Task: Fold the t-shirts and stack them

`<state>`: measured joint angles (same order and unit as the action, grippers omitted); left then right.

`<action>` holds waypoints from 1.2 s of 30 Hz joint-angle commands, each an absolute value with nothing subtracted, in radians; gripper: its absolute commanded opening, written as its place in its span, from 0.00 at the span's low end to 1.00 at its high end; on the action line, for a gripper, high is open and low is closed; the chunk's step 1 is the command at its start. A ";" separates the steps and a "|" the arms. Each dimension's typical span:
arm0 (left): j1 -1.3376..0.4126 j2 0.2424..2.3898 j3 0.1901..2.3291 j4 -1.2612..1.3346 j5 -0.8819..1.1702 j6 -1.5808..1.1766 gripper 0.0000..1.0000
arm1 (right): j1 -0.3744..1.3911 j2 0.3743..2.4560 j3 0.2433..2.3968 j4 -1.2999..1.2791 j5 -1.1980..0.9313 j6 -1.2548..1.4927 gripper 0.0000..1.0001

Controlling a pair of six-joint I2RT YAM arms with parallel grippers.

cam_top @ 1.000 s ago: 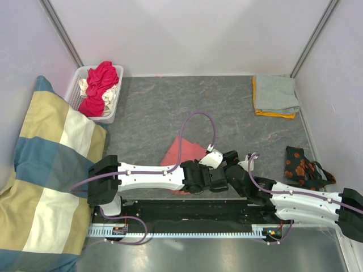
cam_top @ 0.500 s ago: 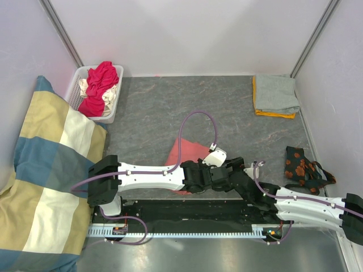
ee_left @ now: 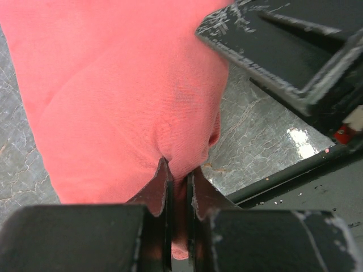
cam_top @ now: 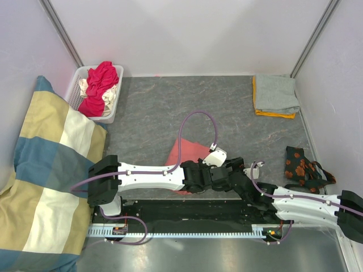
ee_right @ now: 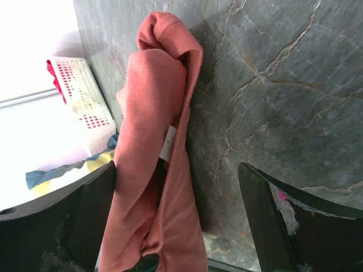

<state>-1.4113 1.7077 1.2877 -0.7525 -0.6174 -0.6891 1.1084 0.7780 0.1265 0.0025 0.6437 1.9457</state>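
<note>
One salmon-pink t-shirt [cam_top: 180, 152] lies near-centre on the worktop [cam_top: 153, 113]. My left end effector [ee_left: 178, 170] is clenched on its edge, and my right end effector [ee_right: 181, 212] is released, straddling it. I judge this the folding step; next, the right should pinch an edge.

Salmon-pink tee [cam_top: 182, 152] bunched and folded over itself on the surface [cam_top: 147, 113], near centre, white neck label [ee_right: 168, 143] showing. Grey tee [cam_top: 275, 93] folded flat atop orange tee [cam_top: 275, 114], far right corner. Magenta-red tee [cam_top: 102, 79] and cream tee [cam_top: 84, 86] crumpled in basket [cam_top: 108, 118], far left.
</note>
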 commanded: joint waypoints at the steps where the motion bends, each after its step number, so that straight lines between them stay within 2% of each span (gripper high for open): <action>1: -1.413 1.667 1.318 -0.710 -0.624 -0.672 0.02 | 1.109 0.854 0.132 0.158 0.654 1.934 0.97; 13: -1.413 1.641 1.287 -0.710 -0.618 -0.689 0.02 | 1.069 1.086 0.134 0.452 0.571 1.861 0.97; 25: -1.413 1.641 1.270 -0.710 -0.606 -0.701 0.02 | 1.014 1.023 0.135 0.494 0.548 1.775 0.97; 36: -1.413 1.634 1.264 -0.712 -0.609 -0.710 0.02 | 1.008 1.114 0.158 0.610 0.454 1.818 0.97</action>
<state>-1.4113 1.6779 1.2633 -0.7452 -0.5922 -0.6903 1.0142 1.0695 0.1280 0.5018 0.5026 1.7927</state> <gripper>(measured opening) 0.091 0.970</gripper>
